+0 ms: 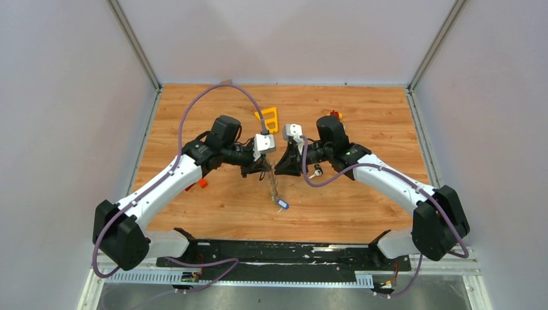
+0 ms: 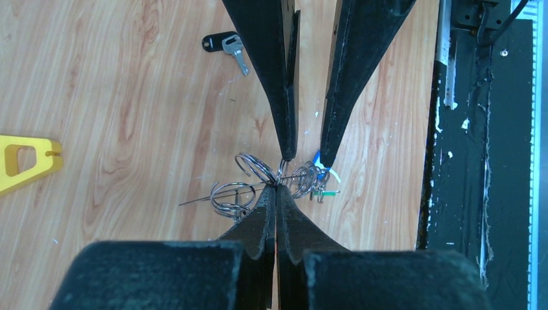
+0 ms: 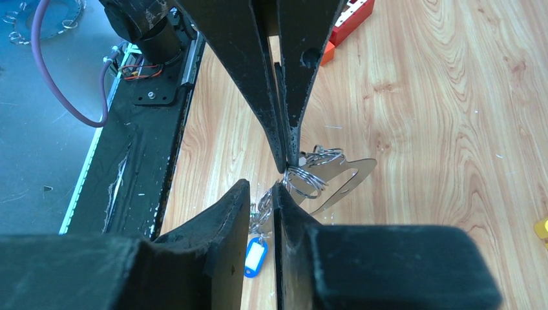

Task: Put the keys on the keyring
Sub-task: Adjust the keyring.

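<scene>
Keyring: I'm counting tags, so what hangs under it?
Under the keyring, a chain drops to a blue tag; a green tag shows nearby. The right pincer hides part of the chain, so more tags may be hidden.

We see a robotics lab cell: grey panels (image 1: 64, 97) on aluminium posts (image 1: 136, 44) enclose a wood-grain tabletop (image 1: 375, 106), black mounting rail (image 1: 284, 248) along the bottom.
</scene>
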Robot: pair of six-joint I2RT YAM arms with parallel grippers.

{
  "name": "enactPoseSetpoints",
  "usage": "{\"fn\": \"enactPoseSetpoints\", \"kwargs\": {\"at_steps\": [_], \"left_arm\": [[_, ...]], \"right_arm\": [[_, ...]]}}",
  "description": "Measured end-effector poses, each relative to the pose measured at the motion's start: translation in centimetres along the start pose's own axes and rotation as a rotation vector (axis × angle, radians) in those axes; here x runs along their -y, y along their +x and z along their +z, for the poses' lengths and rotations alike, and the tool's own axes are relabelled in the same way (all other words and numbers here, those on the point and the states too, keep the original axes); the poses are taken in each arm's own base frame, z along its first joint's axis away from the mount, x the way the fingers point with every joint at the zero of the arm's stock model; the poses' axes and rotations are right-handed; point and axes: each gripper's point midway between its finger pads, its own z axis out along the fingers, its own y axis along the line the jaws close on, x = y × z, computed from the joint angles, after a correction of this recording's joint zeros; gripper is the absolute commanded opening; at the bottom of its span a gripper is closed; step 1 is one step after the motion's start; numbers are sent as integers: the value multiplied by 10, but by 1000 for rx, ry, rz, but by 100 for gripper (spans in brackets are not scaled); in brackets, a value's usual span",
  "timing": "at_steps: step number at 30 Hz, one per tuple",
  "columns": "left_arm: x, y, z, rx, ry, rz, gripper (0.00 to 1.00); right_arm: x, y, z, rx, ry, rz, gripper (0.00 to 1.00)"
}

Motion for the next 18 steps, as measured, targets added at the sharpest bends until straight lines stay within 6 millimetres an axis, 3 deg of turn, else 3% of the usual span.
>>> {"fn": "enactPoseSetpoints", "kwargs": {"at_steps": [18], "left_arm": [[4, -5, 2, 27, 30, -7, 0]], "right_arm": [[-3, 6, 8, -25, -16, 3, 15]]}}
